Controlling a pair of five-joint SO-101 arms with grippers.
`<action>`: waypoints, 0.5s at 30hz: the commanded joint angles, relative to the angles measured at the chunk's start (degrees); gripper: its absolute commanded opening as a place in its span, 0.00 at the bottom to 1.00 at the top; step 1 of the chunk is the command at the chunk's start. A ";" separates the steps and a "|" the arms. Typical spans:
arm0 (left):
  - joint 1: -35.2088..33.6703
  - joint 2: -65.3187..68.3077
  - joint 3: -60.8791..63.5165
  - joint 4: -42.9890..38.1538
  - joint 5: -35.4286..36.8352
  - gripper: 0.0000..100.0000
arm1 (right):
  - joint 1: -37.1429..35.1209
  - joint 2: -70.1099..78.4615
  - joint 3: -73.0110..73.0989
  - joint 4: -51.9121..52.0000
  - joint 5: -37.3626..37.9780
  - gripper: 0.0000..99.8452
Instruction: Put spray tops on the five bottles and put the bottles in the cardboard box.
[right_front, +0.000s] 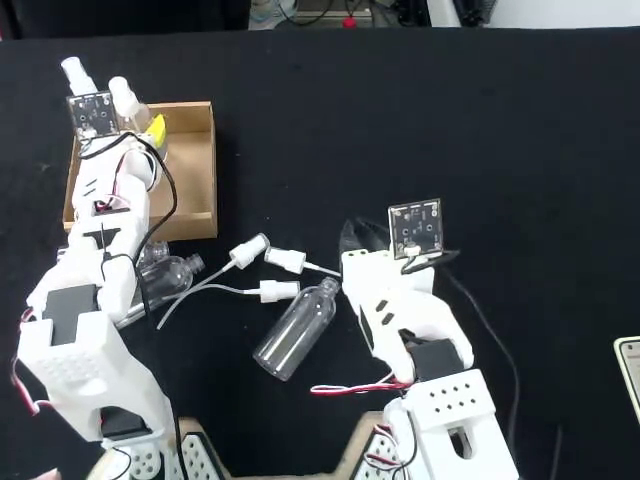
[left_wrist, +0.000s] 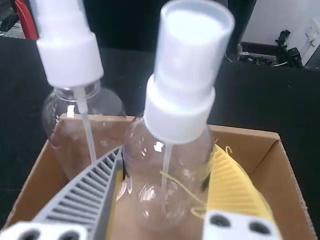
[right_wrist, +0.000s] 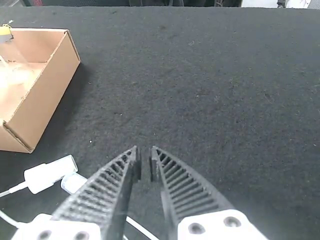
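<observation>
The setting looks like a robotics lab or workshop bench. A table draped in black cloth carries two white printed arms with bare camera boards and loose red and white wires. Beyond the table's far edge, tangled cables lie below a white wall with a socket.
</observation>
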 joint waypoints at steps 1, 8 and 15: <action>0.40 -0.53 -3.74 0.09 0.09 0.22 | 0.62 0.13 -0.48 -1.85 0.44 0.04; 0.57 1.93 -7.43 0.18 0.09 0.22 | 0.62 0.13 -0.48 -1.85 0.44 0.04; 0.48 7.21 -10.95 0.09 0.09 0.22 | 0.62 0.13 -0.48 -1.85 0.44 0.04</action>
